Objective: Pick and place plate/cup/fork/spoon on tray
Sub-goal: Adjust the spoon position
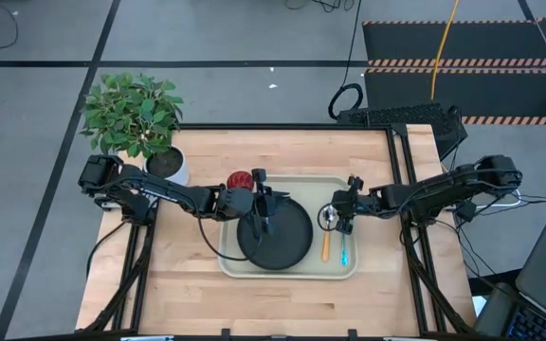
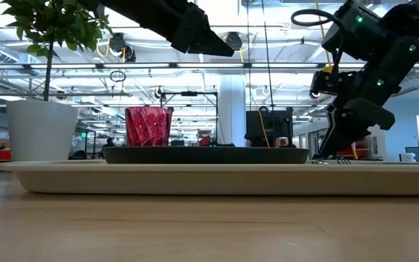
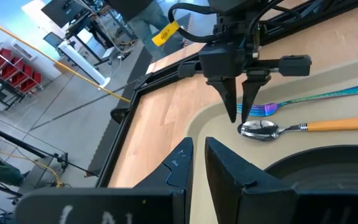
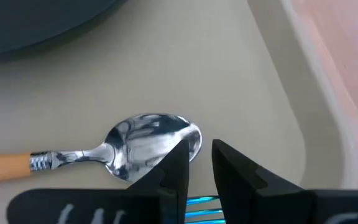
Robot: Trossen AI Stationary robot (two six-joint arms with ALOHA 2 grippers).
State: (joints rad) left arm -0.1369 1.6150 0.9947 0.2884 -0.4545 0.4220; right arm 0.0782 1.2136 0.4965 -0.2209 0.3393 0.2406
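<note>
**Tableware gathered on the tray, both arms over it**

Tray first: the beige rectangle lies mid-table and holds all the tableware, so the task looks close to finished. The black plate takes its left and middle part, flat on the floor of the tray. The dark red cup stands at the tray's far left corner, just beside the plate; whether it sits inside the rim I can't quite tell. Along the right side, the orange-handled spoon and the blue-handled fork lie side by side, bowl and tines pointing away from the table's front edge, probably laid parallel to keep clear of the plate.

The right gripper hangs just above the spoon's bowl, fingers nearly together and clasping nothing. The left gripper hovers over the plate, jaws narrowly parted, empty. A potted plant sits off at the table's far left corner.
</note>
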